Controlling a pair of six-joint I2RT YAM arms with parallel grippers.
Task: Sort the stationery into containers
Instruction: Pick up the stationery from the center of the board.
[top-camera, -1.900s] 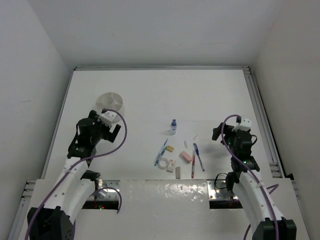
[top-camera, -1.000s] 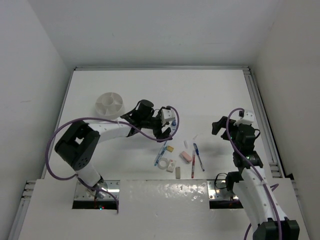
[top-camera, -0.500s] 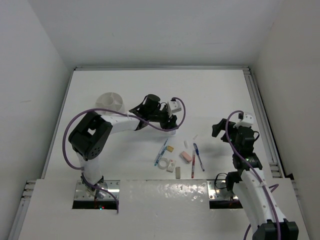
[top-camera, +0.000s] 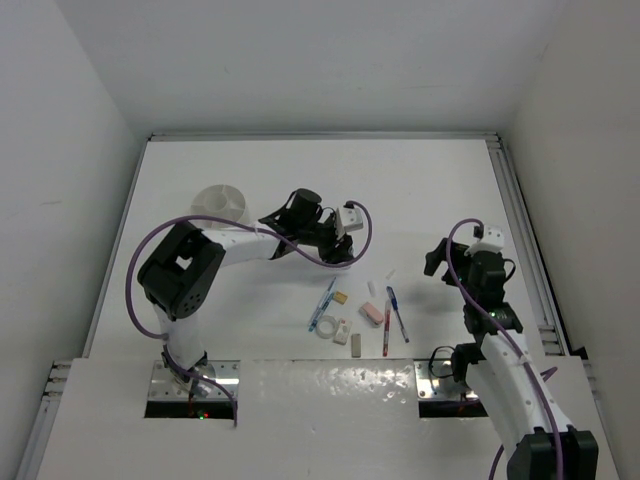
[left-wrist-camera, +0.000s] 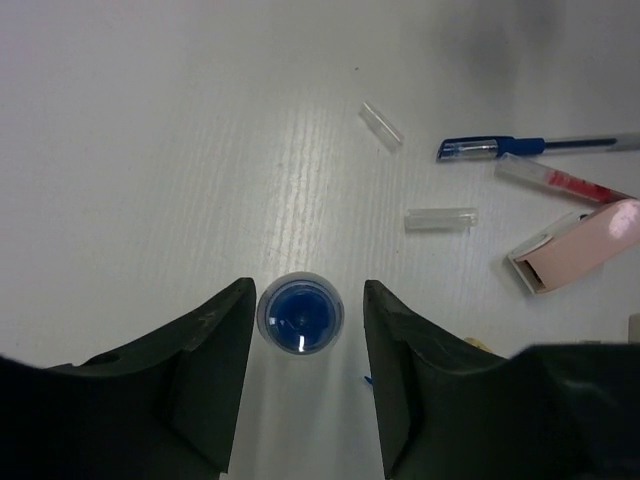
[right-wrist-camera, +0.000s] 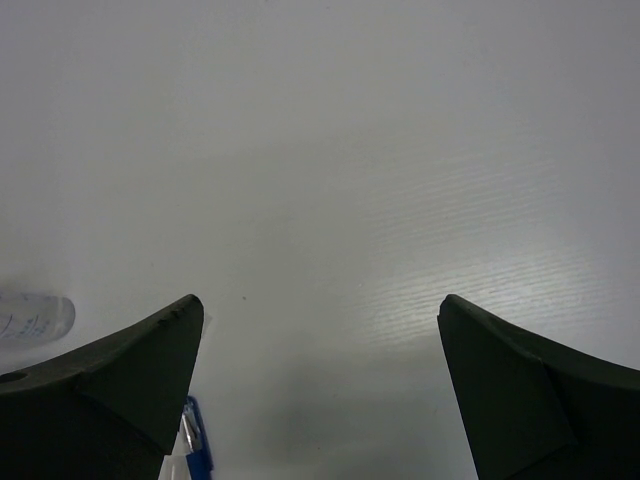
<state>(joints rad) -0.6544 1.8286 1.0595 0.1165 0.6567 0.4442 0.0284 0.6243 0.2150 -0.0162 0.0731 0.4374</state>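
swung over from beside the tub, where it sat about two seconds back, our left arm now stretches across the white table to the spot where the bottle stood in plain sight. in the top view the bottle is now hidden under the wrist.

at far left we see the round white tub, shallow, with thin inner dividers, well apart from the rest of the stationery.

next comes the left gripper. its dark, matte, wedge-shaped fingers bracket the small bottle, which stands upright, a glossy blue cap inside a clear round rim. the left finger looks to be at the rim, and a sliver of table shows on the right side. we cannot tell whether the pincer is truly clenched on it.

right of the bottle lie two clear tube-like caps, a blue pen, a clear-barrelled red pen and a small pink stapler. from above, a clear tape ring and a small tan block lie in the same cluster.

at far right, the right gripper hangs with its fingers spread wide over bare, faintly ribbed table, grasping nothing.
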